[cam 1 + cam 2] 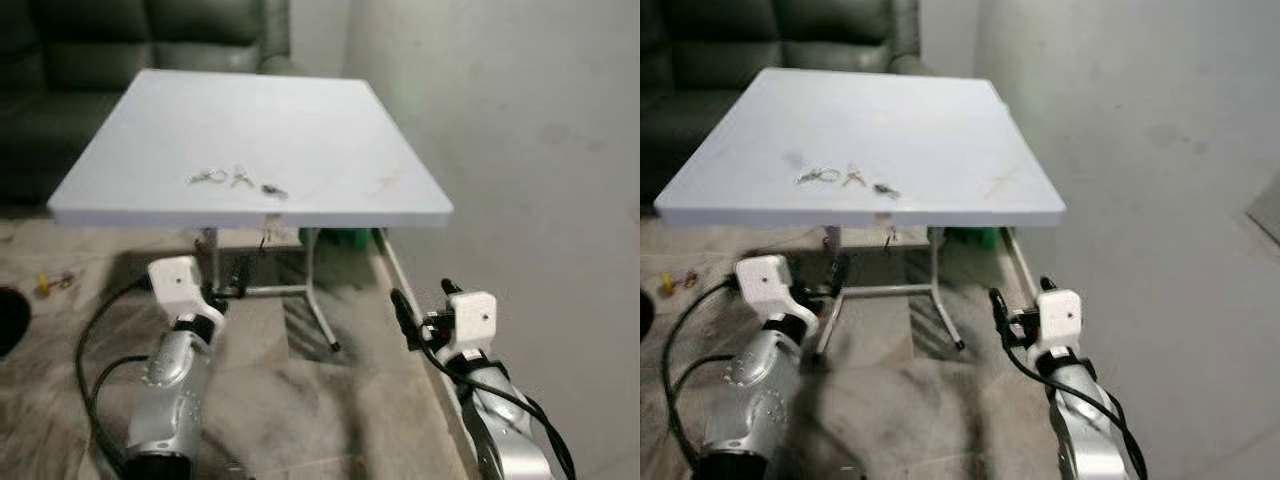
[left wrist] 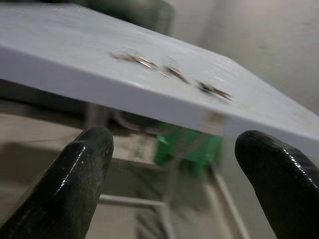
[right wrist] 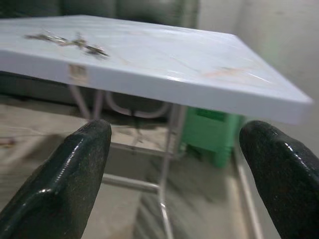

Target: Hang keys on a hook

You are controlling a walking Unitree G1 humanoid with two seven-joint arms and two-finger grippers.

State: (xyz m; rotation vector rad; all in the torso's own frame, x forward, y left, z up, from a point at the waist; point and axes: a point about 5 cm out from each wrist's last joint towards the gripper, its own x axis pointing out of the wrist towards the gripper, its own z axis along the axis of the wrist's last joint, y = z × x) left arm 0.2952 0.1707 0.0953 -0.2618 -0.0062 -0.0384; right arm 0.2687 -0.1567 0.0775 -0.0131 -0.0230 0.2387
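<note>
Your left gripper (image 1: 215, 290) hangs in front of the white table (image 1: 330, 110), just above the height of its near edge and toward the near left corner, with its jaws apart; from its wrist camera you look past both black fingers (image 2: 75, 174) at the front face of that edge. The keys (image 1: 236, 180) lie flat on the tabletop just behind the near edge, left of its middle, spread in a short row whose long axis runs roughly along that edge. They sit beyond and slightly right of the left gripper, so I judge that arm the nearer one; it must reach forward over the edge before it can close on them. Your right gripper (image 1: 425, 312), jaws also apart, hangs just in front of the near right corner, well apart from the keys. The head views show the keys from above as three small clumps; the right wrist view adds a green container (image 3: 212, 129) under the table. You can see no hook here.
</note>
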